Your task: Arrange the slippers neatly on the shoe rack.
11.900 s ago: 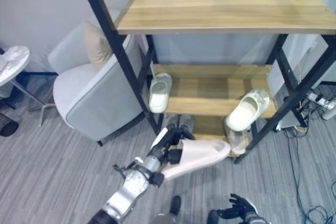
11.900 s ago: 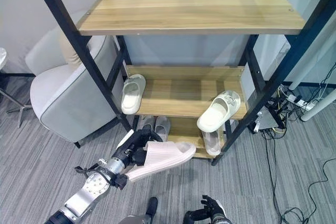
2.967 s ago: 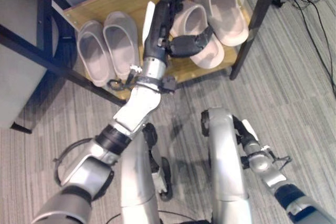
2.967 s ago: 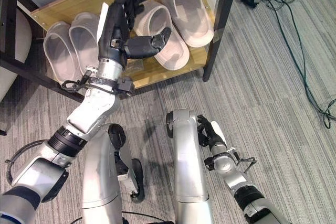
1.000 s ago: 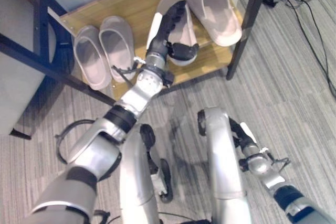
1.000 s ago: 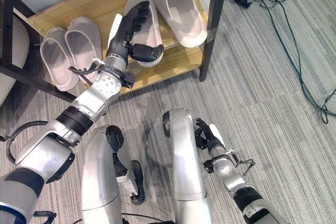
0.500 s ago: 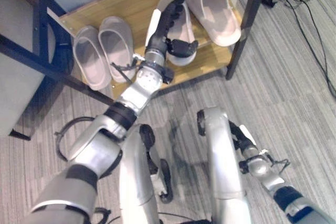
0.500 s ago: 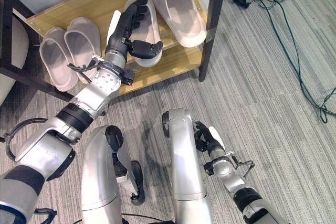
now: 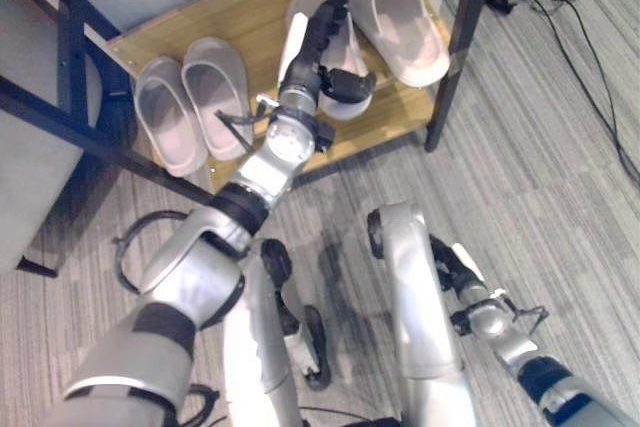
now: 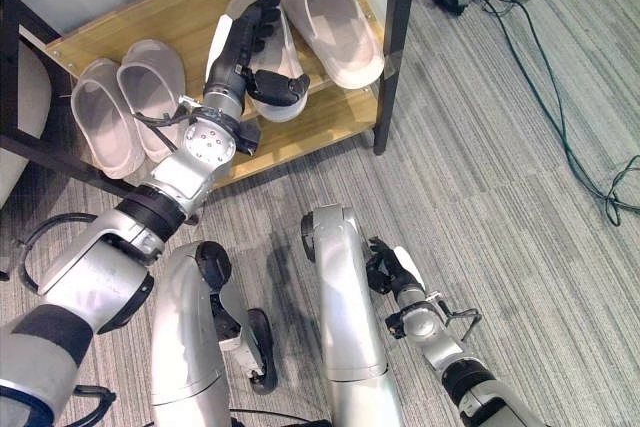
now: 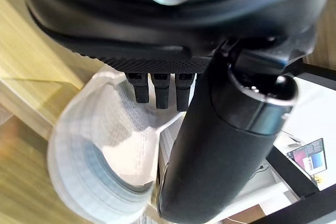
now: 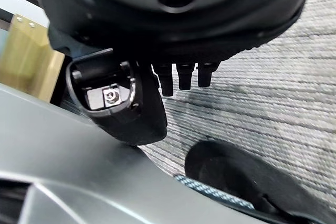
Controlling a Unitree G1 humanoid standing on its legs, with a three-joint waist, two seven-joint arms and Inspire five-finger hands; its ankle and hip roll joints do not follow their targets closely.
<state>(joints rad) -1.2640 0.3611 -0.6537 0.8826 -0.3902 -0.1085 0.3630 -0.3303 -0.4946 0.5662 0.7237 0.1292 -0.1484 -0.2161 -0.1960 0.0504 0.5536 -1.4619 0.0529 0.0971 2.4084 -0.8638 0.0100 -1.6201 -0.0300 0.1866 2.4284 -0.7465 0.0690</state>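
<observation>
A pale pink slipper [image 10: 274, 49] lies on the rack's wooden bottom shelf [image 9: 250, 17], toe pointing to the back. My left hand [image 9: 312, 42] rests on it. The fingers [image 11: 160, 90] are straight along its left side and the thumb [image 9: 352, 82] lies across its heel end, so the hand is open. In the left wrist view the slipper [image 11: 105, 145] shows just past the fingers. Its pink partner [image 9: 395, 22] lies close beside it on the right. A grey pair [image 9: 160, 117] [image 9: 215, 92] sits at the shelf's left end. My right hand [image 10: 385, 267] hangs low by the floor, fingers relaxed.
A black rack post [image 9: 460, 47] stands at the shelf's front right corner, and another black bar [image 9: 90, 142] crosses in front of the grey pair. A grey armchair [image 9: 30, 187] is at the left. Cables [image 9: 590, 57] trail over the grey carpet at the right.
Twelve seconds ago my left hand held the pink slipper before the rack; it now lies on the bottom shelf. In the last second the hand stayed on it and the view shifted slightly.
</observation>
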